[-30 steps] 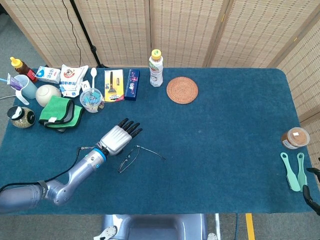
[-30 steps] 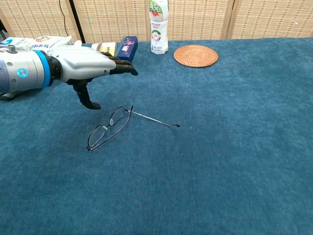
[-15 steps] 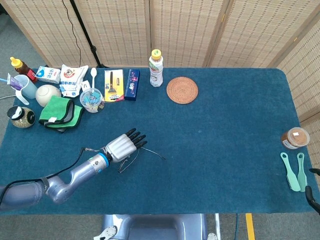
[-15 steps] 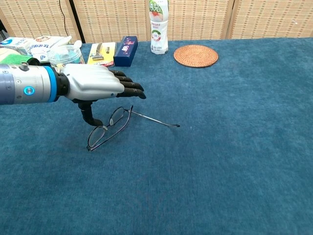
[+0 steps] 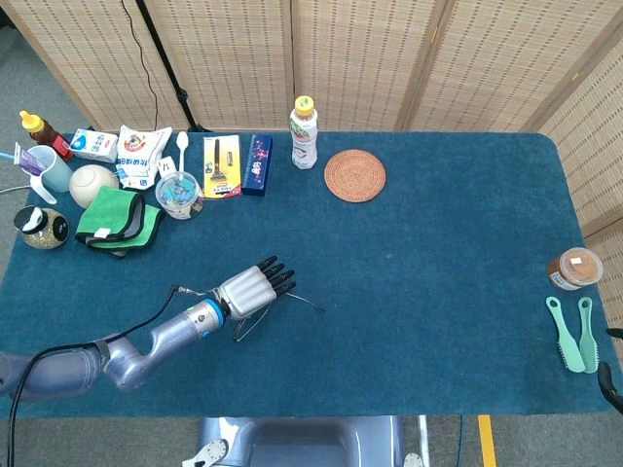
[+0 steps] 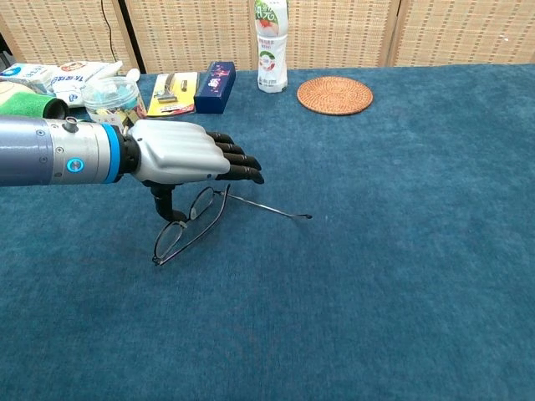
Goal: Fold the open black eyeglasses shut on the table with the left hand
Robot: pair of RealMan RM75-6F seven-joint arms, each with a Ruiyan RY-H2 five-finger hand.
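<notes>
The black eyeglasses lie on the blue table, lenses toward the front left and one thin temple stretched out to the right. My left hand hovers right over their far end with its fingers held out straight and apart. Its thumb points down and touches the frame by the upper lens. In the head view the left hand covers part of the eyeglasses. A dark sliver at that view's right edge may be my right hand; its pose is unreadable.
Along the back left stand a bottle, a blue box, a razor pack, a plastic cup and a green cloth. A woven coaster lies mid-back. A jar and green brushes sit far right.
My left hand came forward and to the right, lowering over the eyeglasses until its thumb met the frame. The eyeglasses shifted very slightly toward the front right.
</notes>
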